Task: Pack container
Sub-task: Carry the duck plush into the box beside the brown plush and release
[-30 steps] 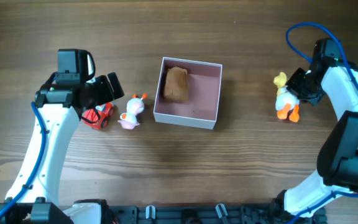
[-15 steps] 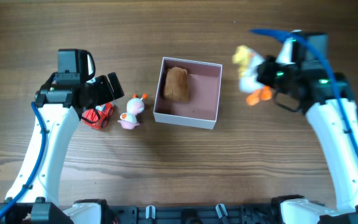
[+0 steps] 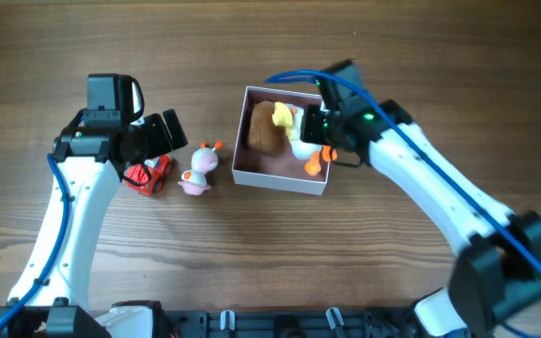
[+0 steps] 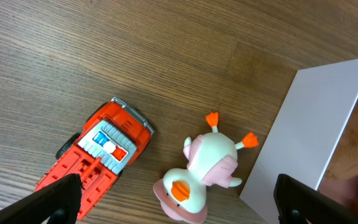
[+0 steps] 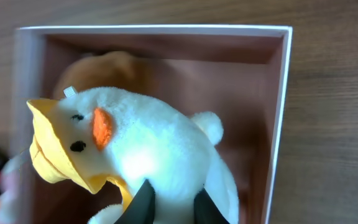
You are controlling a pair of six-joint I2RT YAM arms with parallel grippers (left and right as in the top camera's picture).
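The container (image 3: 323, 112), white outside and dusty pink inside, sits at the table's centre and holds a brown plush (image 3: 265, 127). My right gripper (image 3: 319, 129) is shut on a white duck plush (image 3: 301, 141) with a yellow hat and orange feet, held over the container's right half. In the right wrist view the duck (image 5: 148, 149) fills the middle above the container's floor (image 5: 253, 106), with the fingers (image 5: 143, 202) pinching its body. My left gripper (image 3: 165, 136) is open above a red toy truck (image 4: 98, 149) and a pink-and-white duck toy (image 4: 201, 171), touching neither.
The red truck (image 3: 146, 176) and the small pink duck (image 3: 198, 170) lie on the wooden table left of the container. The container's white wall (image 4: 316, 124) stands just right of the pink duck. A blue cable runs along my right arm (image 3: 440, 197).
My right arm swung left carrying the white duck from the table's right side to above the container's interior. My left arm and the other toys have not moved.
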